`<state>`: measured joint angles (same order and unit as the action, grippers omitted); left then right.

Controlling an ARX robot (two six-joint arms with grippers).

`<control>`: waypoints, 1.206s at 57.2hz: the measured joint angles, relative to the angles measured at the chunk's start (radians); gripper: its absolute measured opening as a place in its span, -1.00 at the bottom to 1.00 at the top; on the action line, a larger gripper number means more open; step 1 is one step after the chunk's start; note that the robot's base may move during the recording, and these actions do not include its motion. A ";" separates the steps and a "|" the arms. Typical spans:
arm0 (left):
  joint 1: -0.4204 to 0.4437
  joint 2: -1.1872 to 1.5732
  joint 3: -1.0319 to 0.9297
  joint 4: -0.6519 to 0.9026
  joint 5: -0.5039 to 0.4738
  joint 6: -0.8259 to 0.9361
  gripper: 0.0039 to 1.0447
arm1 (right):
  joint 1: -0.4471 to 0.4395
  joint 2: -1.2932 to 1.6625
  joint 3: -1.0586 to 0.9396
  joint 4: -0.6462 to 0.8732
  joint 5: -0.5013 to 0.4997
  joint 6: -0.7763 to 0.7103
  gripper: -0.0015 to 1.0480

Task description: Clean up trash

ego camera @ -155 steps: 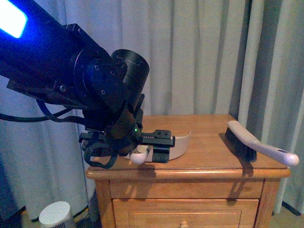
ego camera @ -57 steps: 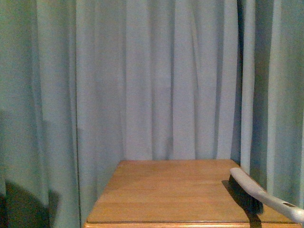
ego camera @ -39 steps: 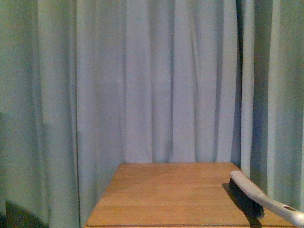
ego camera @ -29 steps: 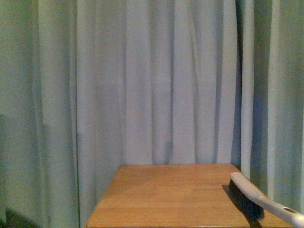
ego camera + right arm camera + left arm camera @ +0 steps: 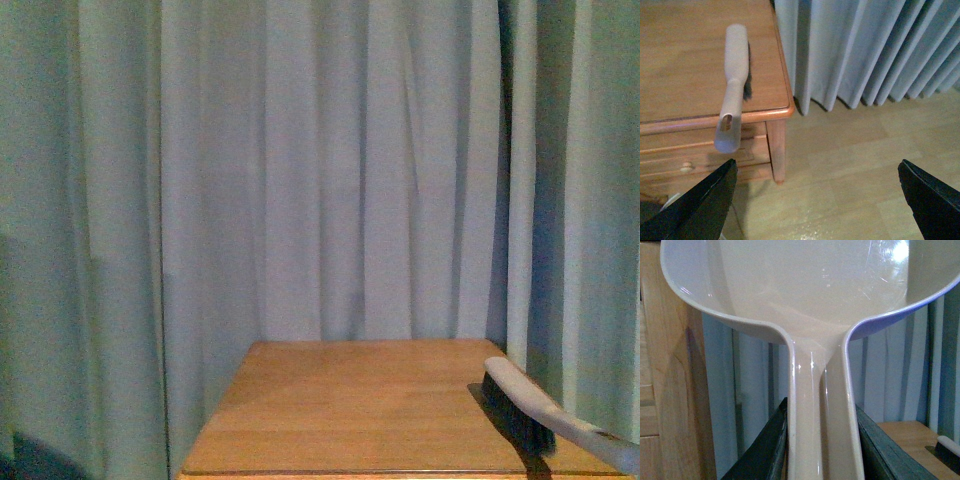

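My left gripper [image 5: 822, 440] is shut on the handle of a cream plastic dustpan [image 5: 805, 285], held up in the air beside the wooden cabinet; the pan's scoop looks empty. My right gripper [image 5: 815, 200] is open and empty, hanging over the wooden floor beside the nightstand. A hand brush with a pale handle and black bristles [image 5: 525, 405] lies on the right edge of the nightstand top [image 5: 350, 400]; it also shows in the right wrist view [image 5: 734, 75]. No crumpled white paper shows in any view. Neither arm shows in the front view.
Grey-blue curtains [image 5: 300, 170] hang behind and beside the nightstand. The nightstand [image 5: 690, 60] has drawers with a small knob [image 5: 686, 167]. Pale wooden floor [image 5: 840, 150] lies to its right. A wooden cabinet side [image 5: 665, 405] stands close by the dustpan.
The left arm with the dustpan, low at the nightstand's front left before, has left the front view. The camera's view has risen, then shifted only slightly. The brush has not moved.
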<state>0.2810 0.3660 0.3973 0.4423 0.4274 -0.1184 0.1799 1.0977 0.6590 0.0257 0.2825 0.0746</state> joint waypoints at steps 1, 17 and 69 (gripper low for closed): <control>0.000 0.000 0.000 0.000 0.000 0.000 -0.47 | 0.000 0.043 0.038 -0.021 0.001 0.006 0.86; 0.000 0.000 0.000 0.000 -0.001 0.000 -0.47 | 0.028 0.493 0.506 -0.274 -0.038 0.164 0.86; 0.000 0.000 0.000 0.000 -0.001 0.000 -0.47 | 0.071 0.903 0.758 -0.301 -0.060 0.362 0.52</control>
<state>0.2806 0.3660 0.3973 0.4427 0.4267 -0.1188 0.2508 2.0006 1.4170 -0.2749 0.2222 0.4366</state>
